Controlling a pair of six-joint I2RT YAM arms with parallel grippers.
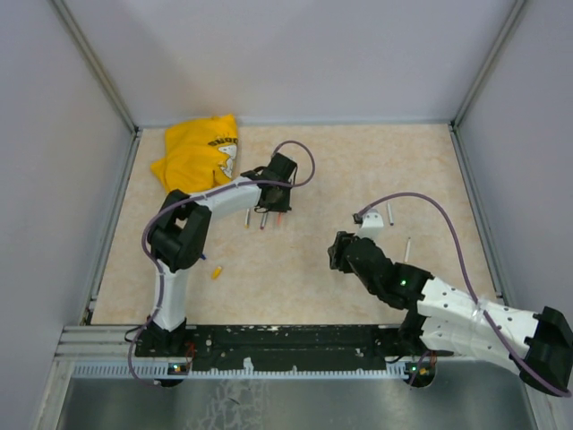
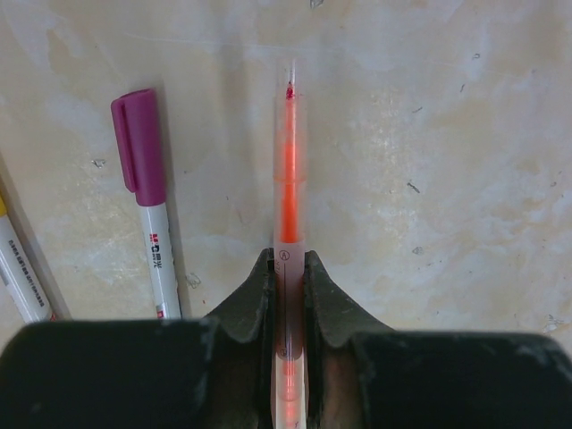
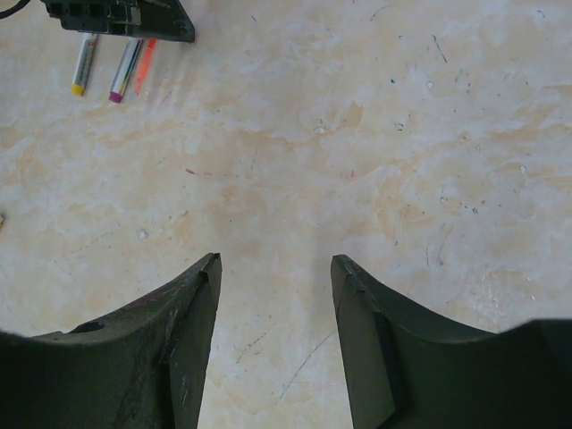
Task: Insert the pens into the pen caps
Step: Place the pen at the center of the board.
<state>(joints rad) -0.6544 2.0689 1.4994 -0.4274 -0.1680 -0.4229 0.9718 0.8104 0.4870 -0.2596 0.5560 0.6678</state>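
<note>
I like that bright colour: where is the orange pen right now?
In the left wrist view the orange pen is clamped between the left arm's jaws, pointing away from them, with a purple-capped pen lying just to its left.

The top camera looks steeply down from behind both arm bases (image 1: pixel 295 345) over the whole table (image 1: pixel 358 170), the left wrist camera sits close above its gripper (image 2: pixel 288 261), and the right wrist camera faces the pens (image 3: pixel 126 69) beside that gripper from farther off.
</note>
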